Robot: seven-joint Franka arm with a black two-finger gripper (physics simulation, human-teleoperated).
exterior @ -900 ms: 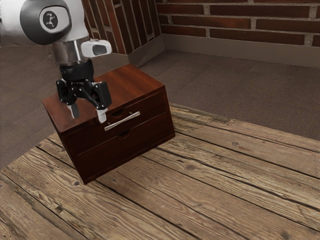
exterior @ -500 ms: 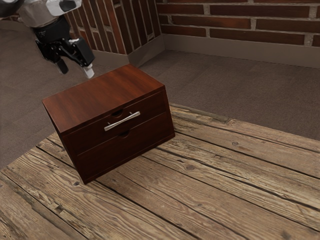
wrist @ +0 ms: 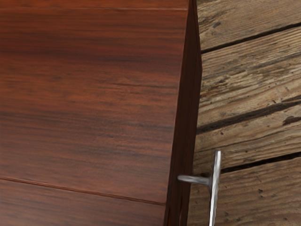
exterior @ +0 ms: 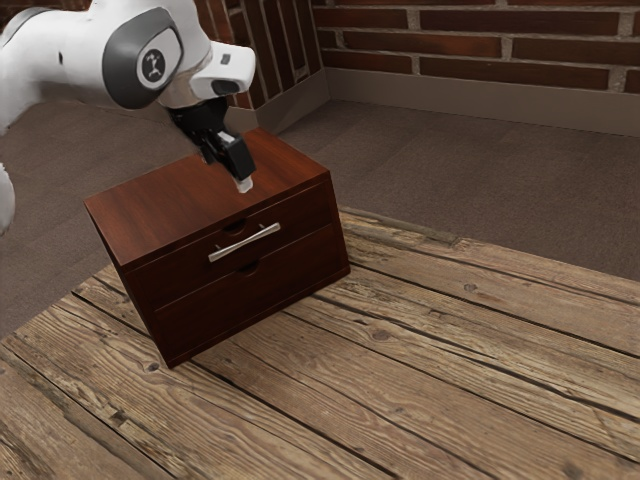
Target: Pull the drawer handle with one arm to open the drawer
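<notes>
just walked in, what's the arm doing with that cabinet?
The Franka arm has its gripper pointed down close over the top of the wooden cabinet, near the front edge and above the metal handle of the upper drawer. It has not taken the handle, and the drawer looks shut. The wrist view looks down past that front edge at the handle jutting out. The cabinet stands on a plank table.
</notes>
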